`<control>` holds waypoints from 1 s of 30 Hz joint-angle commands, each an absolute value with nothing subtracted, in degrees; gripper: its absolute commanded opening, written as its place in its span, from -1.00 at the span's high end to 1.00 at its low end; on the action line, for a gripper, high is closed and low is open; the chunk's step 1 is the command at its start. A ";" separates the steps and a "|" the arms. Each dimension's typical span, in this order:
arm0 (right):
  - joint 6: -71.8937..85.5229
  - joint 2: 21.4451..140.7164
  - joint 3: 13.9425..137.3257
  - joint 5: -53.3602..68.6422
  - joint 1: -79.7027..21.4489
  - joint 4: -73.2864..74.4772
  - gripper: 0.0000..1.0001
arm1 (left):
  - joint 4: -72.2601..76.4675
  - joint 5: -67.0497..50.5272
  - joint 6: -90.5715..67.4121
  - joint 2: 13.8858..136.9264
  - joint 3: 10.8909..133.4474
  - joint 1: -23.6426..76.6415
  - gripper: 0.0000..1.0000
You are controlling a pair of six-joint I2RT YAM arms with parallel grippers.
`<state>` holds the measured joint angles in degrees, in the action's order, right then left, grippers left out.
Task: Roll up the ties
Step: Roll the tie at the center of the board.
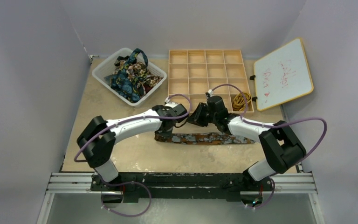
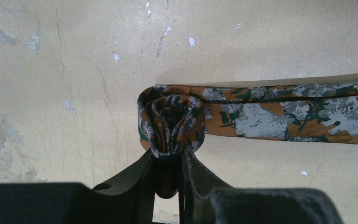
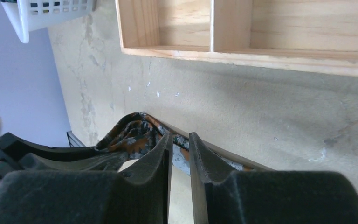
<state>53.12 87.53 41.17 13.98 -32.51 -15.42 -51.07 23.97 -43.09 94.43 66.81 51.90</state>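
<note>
1. Left claw (image 2: 170, 156) is clenched on the coiled end of the brown tie (image 2: 270, 114), its two dark fingers pinching the small roll from below.
2. Right claw (image 3: 179, 142) hangs right beside the left one, its fingers a narrow slit apart with their tips at the same end of the tie. Whether they pinch any fabric cannot be told.
3. The brown tie, blotched orange and grey, lies flat on the tabletop (image 1: 121, 154) in front of the wooden tray. Its unrolled length runs away to the right from the roll.
4. A whiteboard (image 1: 283, 74) lies at the far right corner, tilted, with red handwriting on it that is too small and smeared to read. No other label or brand is legible.
5. A white slotted basket (image 1: 107, 63) stands at the far left and holds a heap of loose ties (image 1: 130, 77) in blue-teal and brown floral prints.
6. The wooden tray (image 1: 205, 64), divided into a grid of square compartments, sits between basket and whiteboard. Its near right compartment holds a coiled gold-yellow tie (image 1: 241, 99).
</note>
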 commanded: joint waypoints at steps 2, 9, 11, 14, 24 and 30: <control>54.08 83.84 39.71 11.10 -31.71 -14.11 0.53 | -56.10 29.16 -47.46 99.59 72.64 55.76 0.48; 54.20 83.68 36.93 14.10 -30.72 -16.19 0.45 | -43.83 18.61 -42.88 100.09 72.76 56.60 -0.13; 53.84 84.07 36.34 15.46 -30.67 -16.69 0.43 | -40.90 16.30 -42.21 99.81 72.45 56.54 -0.25; 53.67 84.14 34.89 17.17 -30.67 -17.85 0.40 | -37.56 12.11 -41.55 99.68 71.98 55.17 -0.42; 48.82 80.42 32.97 22.48 -30.59 -23.45 -0.31 | -23.55 -2.40 -41.23 82.95 60.43 46.79 -0.52; 35.12 79.22 37.81 28.14 -31.27 -28.62 -0.62 | -23.52 -5.33 -39.84 71.53 54.45 40.17 -0.66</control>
